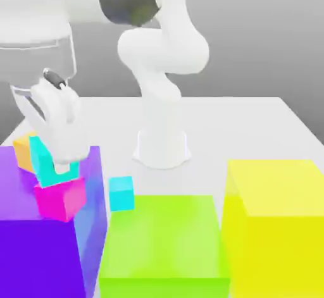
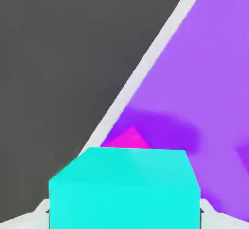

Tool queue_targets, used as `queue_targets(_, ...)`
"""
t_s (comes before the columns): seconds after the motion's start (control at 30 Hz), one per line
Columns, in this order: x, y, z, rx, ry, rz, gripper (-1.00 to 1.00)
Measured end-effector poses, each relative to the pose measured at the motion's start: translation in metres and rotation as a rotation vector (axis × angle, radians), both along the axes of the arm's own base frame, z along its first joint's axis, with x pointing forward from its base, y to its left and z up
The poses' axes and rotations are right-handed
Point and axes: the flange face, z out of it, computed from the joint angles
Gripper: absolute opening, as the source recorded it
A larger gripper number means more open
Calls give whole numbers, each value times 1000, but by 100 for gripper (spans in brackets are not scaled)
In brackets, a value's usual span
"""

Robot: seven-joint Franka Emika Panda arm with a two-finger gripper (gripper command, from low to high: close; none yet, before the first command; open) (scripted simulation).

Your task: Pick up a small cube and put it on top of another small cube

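At the exterior view's left stands a big translucent purple block (image 1: 38, 252) on the white surface (image 1: 253, 126). Seen against its far upper part are three small cubes: an orange cube (image 1: 23, 151) furthest left, the turquoise cube (image 1: 45, 162) just beside it, and the magenta-pink cube (image 1: 61, 200) directly beneath the turquoise one. The turquoise cube rests on top of the magenta-pink cube, tilted, with its lower edge touching the pink top face. The white gripper (image 1: 63, 164) reaches down at this stack, its fingers on either side of the turquoise cube; whether they press the cube or stand just clear of it cannot be told. In the hand view the turquoise cube (image 2: 125, 189) lies close before the camera, a corner of the magenta-pink cube (image 2: 127, 139) showing past it against the purple block (image 2: 204, 87). Further right in the exterior view, a bluer sky-cyan cube (image 1: 121, 193) sits on the far left corner of a big lime-green block (image 1: 164, 246). The arm's base (image 1: 161, 142) stands behind. A big yellow block (image 1: 275, 224) occupies the exterior view's right.
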Motion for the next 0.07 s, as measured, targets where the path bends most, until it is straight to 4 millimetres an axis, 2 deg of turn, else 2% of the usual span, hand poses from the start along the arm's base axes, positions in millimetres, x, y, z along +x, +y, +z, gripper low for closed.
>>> queue_targets(0.07,0,0,0,0,0,0,100)
